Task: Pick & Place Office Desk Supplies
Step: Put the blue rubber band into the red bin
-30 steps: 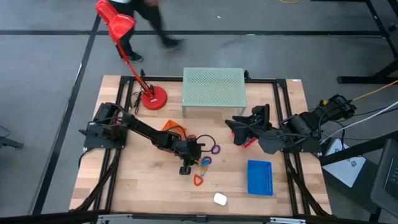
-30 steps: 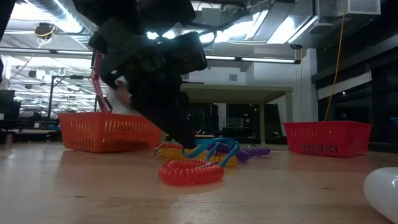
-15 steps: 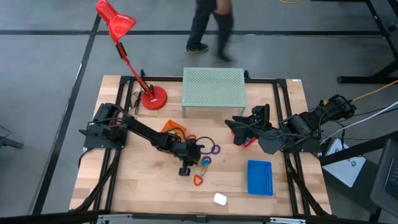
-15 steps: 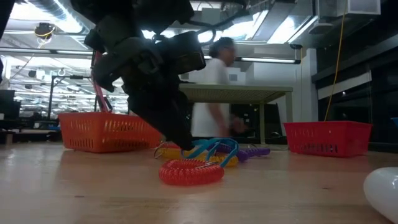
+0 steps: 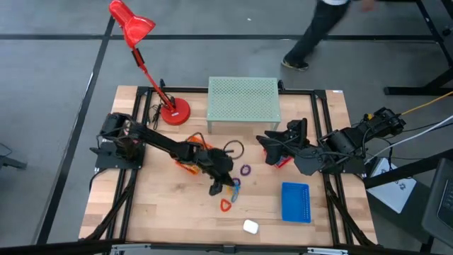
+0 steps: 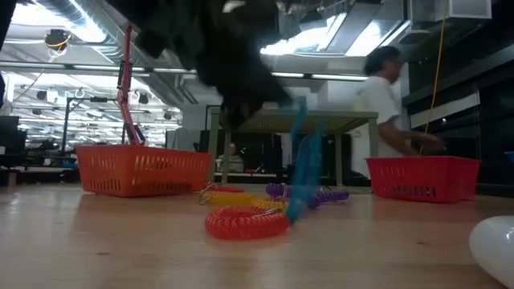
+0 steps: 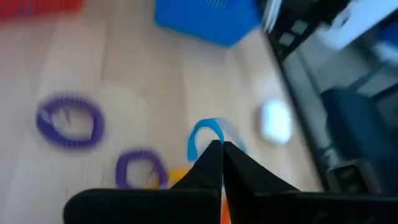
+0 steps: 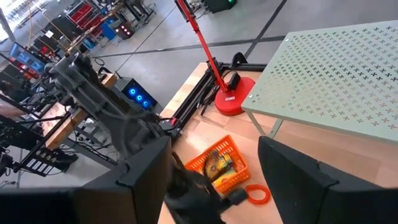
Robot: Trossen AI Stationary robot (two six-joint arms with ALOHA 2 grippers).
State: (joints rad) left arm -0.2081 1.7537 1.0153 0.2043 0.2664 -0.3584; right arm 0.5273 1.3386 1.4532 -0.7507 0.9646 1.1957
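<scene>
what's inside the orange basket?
In the right wrist view, the orange basket holds yellowish items with something dark among them. They are too small to identify, and its mesh walls hide whatever lies lower down.

My left gripper [image 5: 231, 185] is hanging at table centre with a loop [image 5: 235, 187] dangling from it, one basket [image 5: 195, 151] lying at its ten o'clock, another basket [image 5: 296, 202] at four, my right gripper [image 5: 272, 150] waiting at two.

The blue loop [image 6: 303, 160] and left arm smear in the low view; the white object [image 6: 494, 249] is cut off.
</scene>
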